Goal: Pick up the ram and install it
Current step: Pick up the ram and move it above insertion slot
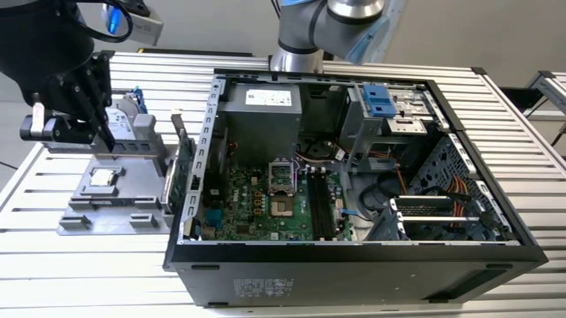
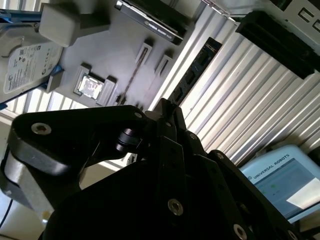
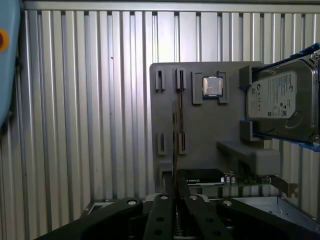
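The ram (image 3: 175, 145) shows edge-on in the first wrist view as a thin dark strip running out from between my fingertips, over the grey fixture plate (image 3: 200, 125). My gripper (image 3: 175, 192) is shut on its middle. In the exterior view the gripper (image 1: 108, 144) hangs above the plate (image 1: 115, 199) at the exterior view's left, outside the open computer case (image 1: 354, 265). The long black memory slots (image 1: 320, 205) lie on the green motherboard inside the case, well to the gripper's right.
On the plate stand a hard drive (image 3: 280, 102), a silver processor chip (image 3: 212, 86) and a green card with a metal bracket (image 1: 179, 169) next to the case wall. The case holds a power supply (image 1: 261, 109), a drive cage and cables.
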{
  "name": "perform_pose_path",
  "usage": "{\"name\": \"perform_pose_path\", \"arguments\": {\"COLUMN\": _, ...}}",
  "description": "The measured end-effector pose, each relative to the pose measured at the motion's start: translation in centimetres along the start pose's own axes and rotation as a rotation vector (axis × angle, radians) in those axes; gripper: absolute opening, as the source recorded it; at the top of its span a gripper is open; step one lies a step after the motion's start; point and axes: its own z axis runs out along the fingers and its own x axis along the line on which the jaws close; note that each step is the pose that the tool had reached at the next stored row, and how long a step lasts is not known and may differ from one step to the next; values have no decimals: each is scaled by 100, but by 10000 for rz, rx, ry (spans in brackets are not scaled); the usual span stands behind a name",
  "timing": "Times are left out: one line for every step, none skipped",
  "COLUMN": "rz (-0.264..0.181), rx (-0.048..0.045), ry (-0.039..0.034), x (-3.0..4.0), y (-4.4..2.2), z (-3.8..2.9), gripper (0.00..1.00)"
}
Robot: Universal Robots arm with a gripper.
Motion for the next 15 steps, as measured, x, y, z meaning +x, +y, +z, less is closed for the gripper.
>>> {"name": "perform_pose_path", "arguments": {"rz": 0, "rx": 0, "ry": 0, "x": 0, "y": -11, "z": 0, "gripper": 0}}
{"name": "perform_pose_path", "arguments": {"rz": 0, "rx": 0, "ry": 0, "x": -1, "y": -22, "z": 0, "gripper": 0}}
{"name": "perform_pose_path", "arguments": {"rz": 0, "rx": 0, "ry": 0, "x": -1, "y": -33, "z": 0, "gripper": 0}}
{"name": "perform_pose_path", "arguments": {"rz": 0, "rx": 0, "ry": 0, "x": -2, "y": -43, "z": -1, "gripper": 0}}
{"name": "perform_pose_path", "arguments": {"rz": 0, "rx": 0, "ry": 1, "x": -2, "y": -55, "z": -1, "gripper": 0}}
{"name": "perform_pose_path", "arguments": {"rz": 0, "rx": 0, "ry": 0, "x": -2, "y": -66, "z": -1, "gripper": 0}}
{"name": "perform_pose_path", "arguments": {"rz": 0, "rx": 1, "ry": 0, "x": -3, "y": -77, "z": -1, "gripper": 0}}
{"name": "perform_pose_path", "arguments": {"rz": 0, "rx": 0, "ry": 0, "x": -3, "y": -88, "z": -1, "gripper": 0}}
{"name": "perform_pose_path", "arguments": {"rz": 0, "rx": 1, "ry": 0, "x": -3, "y": -101, "z": -1, "gripper": 0}}
{"name": "perform_pose_path", "arguments": {"rz": 0, "rx": 0, "ry": 0, "x": -4, "y": -113, "z": -1, "gripper": 0}}
{"name": "perform_pose_path", "arguments": {"rz": 0, "rx": 0, "ry": 0, "x": -4, "y": -125, "z": -2, "gripper": 0}}
{"name": "perform_pose_path", "arguments": {"rz": 0, "rx": 0, "ry": 0, "x": -5, "y": -136, "z": -2, "gripper": 0}}
{"name": "perform_pose_path", "arguments": {"rz": 0, "rx": 0, "ry": 0, "x": -5, "y": -148, "z": -2, "gripper": 0}}
{"name": "perform_pose_path", "arguments": {"rz": 0, "rx": 0, "ry": 1, "x": -5, "y": -160, "z": -2, "gripper": 0}}
{"name": "perform_pose_path", "arguments": {"rz": 0, "rx": 1, "ry": 0, "x": -6, "y": -172, "z": -2, "gripper": 0}}
